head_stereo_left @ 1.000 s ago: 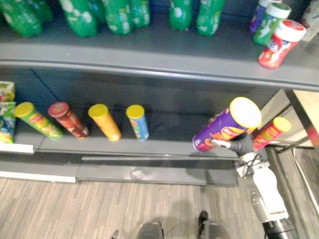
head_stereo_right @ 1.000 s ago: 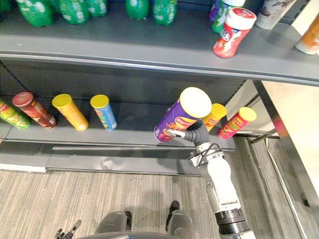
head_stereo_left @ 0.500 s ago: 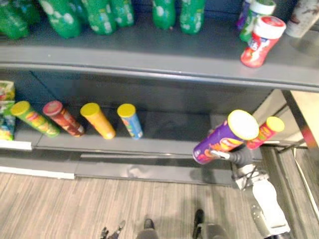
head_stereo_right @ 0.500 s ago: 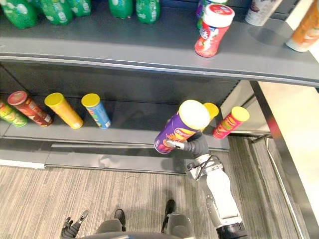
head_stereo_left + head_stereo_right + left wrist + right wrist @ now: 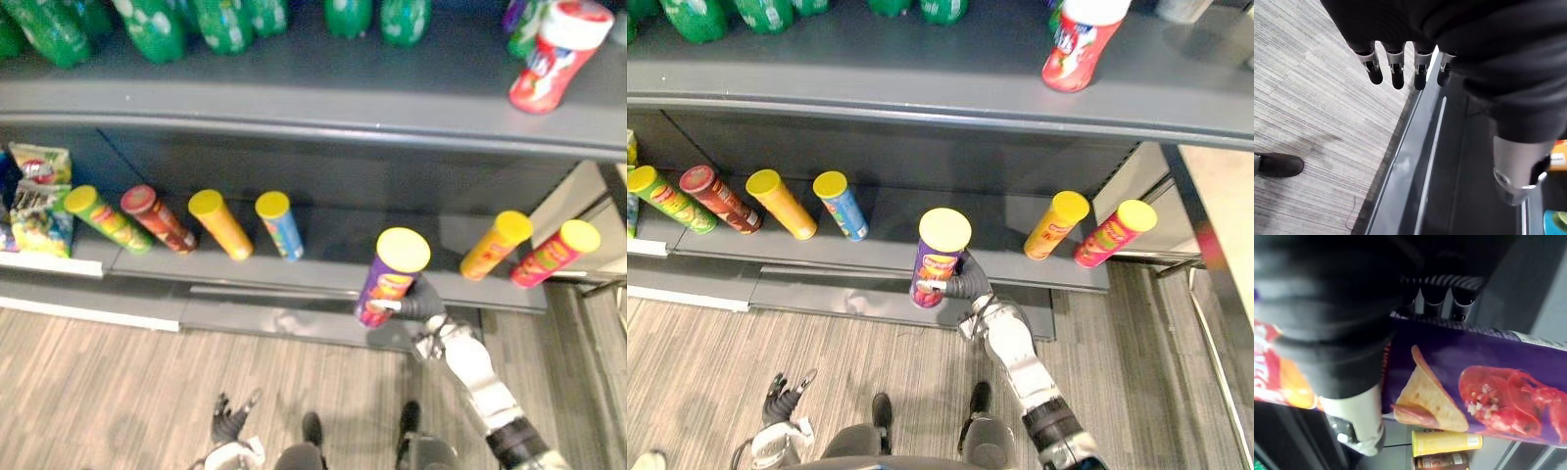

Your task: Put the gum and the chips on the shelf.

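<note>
My right hand [image 5: 423,302] is shut on a purple chips can [image 5: 392,279] with a yellow lid. It holds the can nearly upright at the front edge of the lower shelf [image 5: 333,250]. In the right wrist view my fingers [image 5: 1435,298] and thumb [image 5: 1361,426] curl round the purple can [image 5: 1474,377]. Whether the can's base rests on the shelf I cannot tell. A red gum bottle [image 5: 554,54] with a white cap stands on the upper shelf [image 5: 294,93] at the far right. My left hand [image 5: 784,392] hangs low above the floor, its fingers [image 5: 1396,73] straight.
Several chips cans stand on the lower shelf: a blue one [image 5: 279,223] left of the held can, an orange one [image 5: 495,245] right of it, with a gap between. Green bottles [image 5: 157,29] line the upper shelf. Snack bags [image 5: 34,201] fill the lower shelf's left end.
The camera has shifted. My right hand has brought the purple can down and more upright, close to the lower shelf's front edge. My left hand has come into view below.
</note>
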Robot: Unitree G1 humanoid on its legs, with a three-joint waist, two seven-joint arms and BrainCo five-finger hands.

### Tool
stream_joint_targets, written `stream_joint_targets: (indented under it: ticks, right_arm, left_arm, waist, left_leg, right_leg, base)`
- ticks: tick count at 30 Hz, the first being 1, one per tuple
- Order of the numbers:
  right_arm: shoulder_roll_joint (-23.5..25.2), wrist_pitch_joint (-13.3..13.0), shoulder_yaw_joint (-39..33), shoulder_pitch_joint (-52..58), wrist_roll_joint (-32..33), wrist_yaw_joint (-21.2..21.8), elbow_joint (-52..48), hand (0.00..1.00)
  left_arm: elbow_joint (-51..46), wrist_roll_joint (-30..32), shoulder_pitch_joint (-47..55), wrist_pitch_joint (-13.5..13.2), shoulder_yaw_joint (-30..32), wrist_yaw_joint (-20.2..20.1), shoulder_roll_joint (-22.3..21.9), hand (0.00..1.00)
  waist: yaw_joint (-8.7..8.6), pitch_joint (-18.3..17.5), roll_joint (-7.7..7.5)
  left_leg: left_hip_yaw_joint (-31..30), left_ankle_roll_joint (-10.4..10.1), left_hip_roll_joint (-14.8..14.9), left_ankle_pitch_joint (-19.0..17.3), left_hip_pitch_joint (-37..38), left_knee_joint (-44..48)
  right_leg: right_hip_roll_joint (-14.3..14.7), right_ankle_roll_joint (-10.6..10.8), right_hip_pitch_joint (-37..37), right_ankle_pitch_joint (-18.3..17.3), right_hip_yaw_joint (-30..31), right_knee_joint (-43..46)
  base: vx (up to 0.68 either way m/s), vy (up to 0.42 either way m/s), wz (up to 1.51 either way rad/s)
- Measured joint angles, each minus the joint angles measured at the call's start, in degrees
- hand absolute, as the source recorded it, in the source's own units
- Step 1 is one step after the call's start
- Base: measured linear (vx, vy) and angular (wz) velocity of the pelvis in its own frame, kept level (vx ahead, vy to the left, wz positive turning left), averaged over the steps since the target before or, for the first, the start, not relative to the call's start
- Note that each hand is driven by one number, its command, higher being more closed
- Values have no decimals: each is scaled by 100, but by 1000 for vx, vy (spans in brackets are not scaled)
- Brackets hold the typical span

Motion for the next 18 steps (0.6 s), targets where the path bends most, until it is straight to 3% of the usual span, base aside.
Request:
stream_joint_targets:
  ticks: [2, 6, 10, 12, 18]
  right_arm:
    - [14, -1, -34, -493, -136, -346, 351, 100]
    - [33, 3, -443, -1579, -503, -1055, 1135, 100]
    - [-131, -2, -610, -2384, -695, -1580, 1783, 100]
    - [-295, -2, -660, -2758, -747, -1838, 2167, 100]
    - [-496, 2, -658, -3446, -767, -2315, 2772, 100]
  left_arm:
    - [-116, -106, -115, -4, -20, 9, -2, 0]
    - [-287, -200, -359, 4, -178, -5, -9, 0]
    - [-416, -204, -368, 15, -318, -54, -39, 0]
    - [-428, -204, -364, 15, -476, -90, -67, 0]
    - [-366, -205, -362, 20, -606, -92, -102, 0]
  waist:
    - [10, 125, 85]
    - [129, 720, 212]
    - [233, 896, 303]
    - [339, 990, 425]
    - [526, 1101, 638]
  left_leg:
    - [-122, 29, -30, 64, -200, 13]
    - [-318, 69, -117, 206, -314, 15]
    - [-502, 134, -245, 323, -692, 199]
    - [-610, 147, -296, 356, -776, 255]
    - [-674, 209, -377, 403, -1022, 267]
  right_leg:
    - [-43, -6, -172, -6, -73, 99]
    - [-160, -44, -304, -99, -170, 417]
    - [-310, -56, -648, -150, -243, 714]
    - [-404, -46, -710, -199, -302, 835]
    - [-544, -37, -935, -254, -357, 1008]
  base:
    - [-61, 2, 25]
    - [-55, -1, 27]
    - [-28, 19, 30]
    - [-20, 5, 27]
    - [-52, -10, 16]
